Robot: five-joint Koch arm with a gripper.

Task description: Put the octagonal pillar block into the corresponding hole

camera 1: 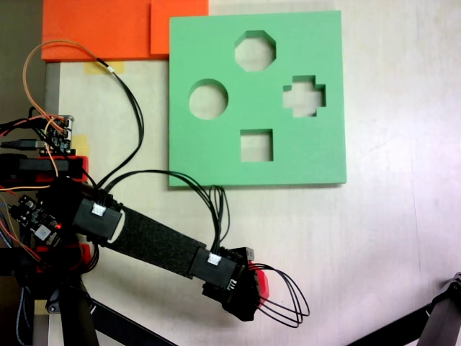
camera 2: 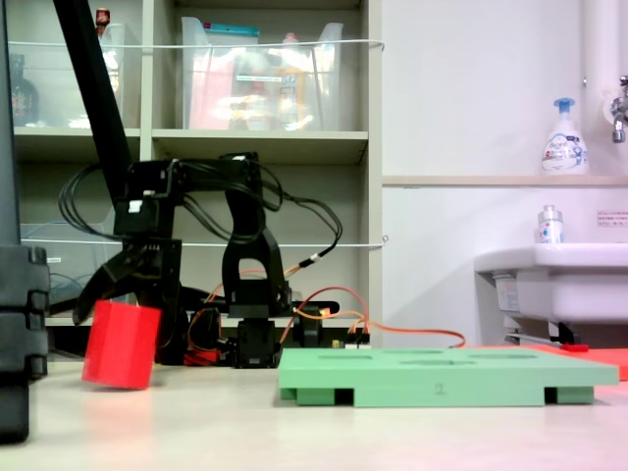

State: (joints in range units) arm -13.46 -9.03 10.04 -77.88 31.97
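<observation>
The octagonal pillar block (camera 2: 121,345) is a bright red foam prism, tilted, with its lower edge at or just above the table. My gripper (camera 2: 123,314) is shut on it from above, one black finger on each side. From above, the gripper (camera 1: 252,292) hides most of the block, and just a red sliver (camera 1: 263,282) shows at its right. The green foam board (camera 1: 216,155) lies flat up and to the right of the gripper. Its corresponding hole (camera 1: 255,50), the eight-sided cutout, is at the far top of the board, well away from the block.
The board also has a round cutout (camera 1: 208,99), a cross cutout (camera 1: 304,96) and a square cutout (camera 1: 256,145). Orange foam sheets (camera 1: 108,29) lie at the top left. A controller board with wires (camera 1: 57,133) sits by the arm's base. A black stand leg (camera 1: 432,324) crosses the bottom right corner.
</observation>
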